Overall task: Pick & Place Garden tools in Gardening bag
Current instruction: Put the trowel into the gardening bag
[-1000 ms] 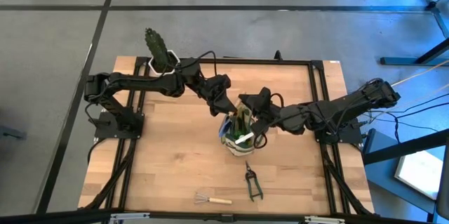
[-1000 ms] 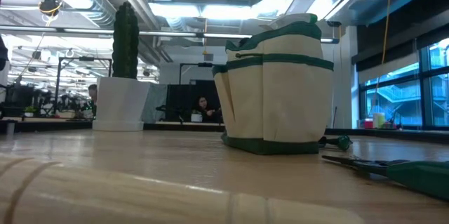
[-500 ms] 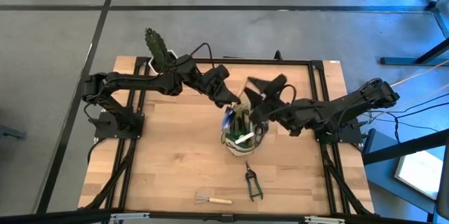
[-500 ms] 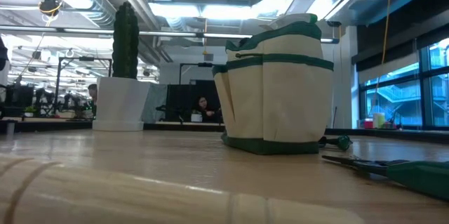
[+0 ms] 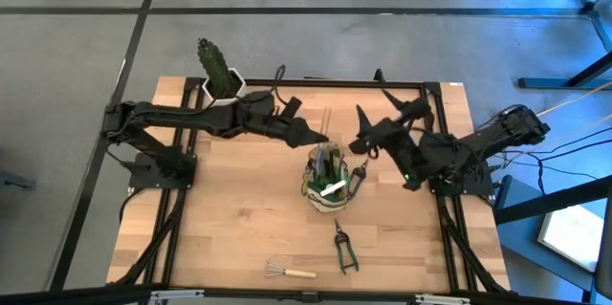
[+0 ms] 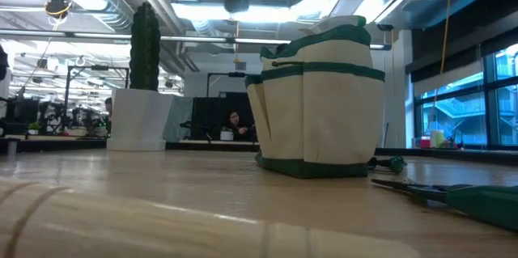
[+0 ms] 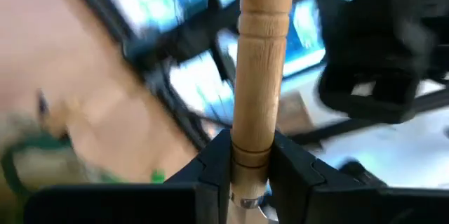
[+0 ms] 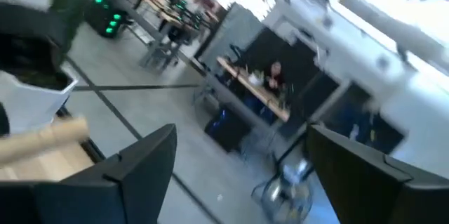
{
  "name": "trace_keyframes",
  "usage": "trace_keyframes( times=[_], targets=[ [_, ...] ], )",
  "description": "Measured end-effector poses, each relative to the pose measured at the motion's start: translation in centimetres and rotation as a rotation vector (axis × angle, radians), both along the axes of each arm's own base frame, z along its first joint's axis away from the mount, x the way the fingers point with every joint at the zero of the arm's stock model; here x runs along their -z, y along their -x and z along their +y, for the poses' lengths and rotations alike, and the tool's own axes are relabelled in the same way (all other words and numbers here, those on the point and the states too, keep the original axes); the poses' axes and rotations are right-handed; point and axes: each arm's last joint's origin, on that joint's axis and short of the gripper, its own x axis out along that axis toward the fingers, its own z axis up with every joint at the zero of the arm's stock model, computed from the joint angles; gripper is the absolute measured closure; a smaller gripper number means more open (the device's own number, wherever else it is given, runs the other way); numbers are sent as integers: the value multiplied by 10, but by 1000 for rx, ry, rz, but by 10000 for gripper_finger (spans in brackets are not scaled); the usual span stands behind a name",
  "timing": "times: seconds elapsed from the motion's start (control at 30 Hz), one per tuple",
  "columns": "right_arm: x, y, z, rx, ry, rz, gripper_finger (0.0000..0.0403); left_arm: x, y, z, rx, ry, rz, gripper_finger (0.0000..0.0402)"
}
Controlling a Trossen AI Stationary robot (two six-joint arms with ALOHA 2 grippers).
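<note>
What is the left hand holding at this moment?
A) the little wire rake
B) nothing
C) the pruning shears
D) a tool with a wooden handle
D: in the left wrist view the left hand is closed around a wooden handle; the shears and rake lie on the table.

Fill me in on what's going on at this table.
Two robot arms are packing garden tools into a gardening bag at mid-table. The left end effector is shut on a wooden-handled tool, held just above the bag's far edge. The right end effector is open and empty, up beside the bag. Some tools already stand in the bag; pruning shears and a little wire rake lie on the table near its front edge.
</note>
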Motion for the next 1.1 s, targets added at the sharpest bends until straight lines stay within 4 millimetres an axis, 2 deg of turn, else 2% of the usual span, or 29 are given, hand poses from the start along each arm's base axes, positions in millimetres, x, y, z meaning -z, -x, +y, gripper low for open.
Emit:
trace_keyframes(
  times=[0.2, 0.4, 0.6, 0.7, 0.77, 0.87, 0.93, 1.1],
  targets=[
    [-13, 16, -5, 40, -138, -246, 80, -6, 2, -23, -205, -184, -21, 336],
    [-29, 38, -6, -32, -267, -496, 79, -7, 5, -60, -352, -253, -7, 336],
    [-32, 50, 0, -315, -440, -704, 79, -5, 14, -97, -474, -305, 18, 336],
    [-16, 40, -4, -529, -707, -759, 79, -6, 19, -113, -504, -300, 16, 336],
    [0, 29, -13, -624, -994, -720, 79, -6, 22, -122, -508, -302, 14, 336],
    [29, 10, -22, -618, -1319, -536, 79, -6, 27, -135, -504, -306, 11, 336],
    [39, 3, -21, -623, -1409, -467, 79, -6, 30, -143, -496, -310, 10, 336],
    [33, 3, -5, -780, -1515, -424, 79, -5, 41, -165, -501, -364, 17, 336]
  ],
)
